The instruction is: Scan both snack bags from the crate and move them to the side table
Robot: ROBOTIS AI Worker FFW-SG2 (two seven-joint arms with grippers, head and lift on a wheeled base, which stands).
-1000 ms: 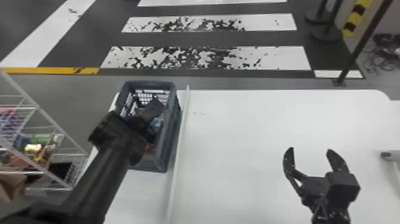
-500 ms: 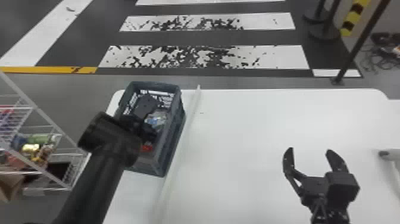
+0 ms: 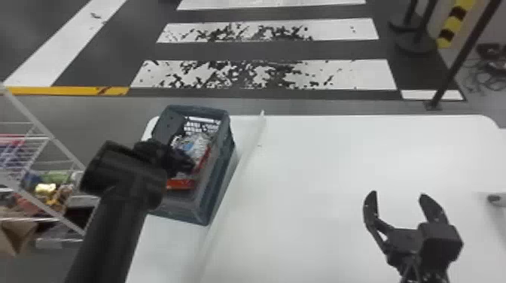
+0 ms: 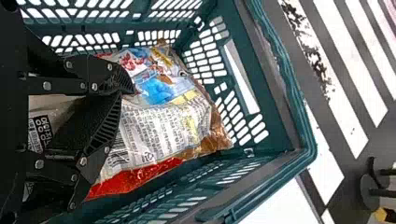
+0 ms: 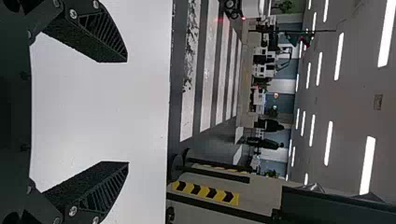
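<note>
The left gripper [image 3: 175,160] has its ribbed fingertips together over a crinkly bag [image 4: 163,119] in the slotted crate [image 3: 221,169]; pinching, I can't tell. Its wrist view adds printed text [image 4: 115,154] beside them. The right gripper [image 3: 397,193] gapes wide.

The left arm [image 3: 109,233] rises from the bottom edge of the head view, left of centre, slanting up and slightly rightward to a thick, cylindrical wrist joint [image 3: 122,177]. Beyond that joint, the left gripper [image 3: 163,154] sits left of centre and partly hidden. In the left wrist view, the left gripper [image 4: 127,89] comes in from the left edge, its two ribbed black fingers angled together until their tips meet. The right gripper [image 3: 398,193] stands at the lower right of the head view, fingers spread wide and pointing up the frame.
</note>
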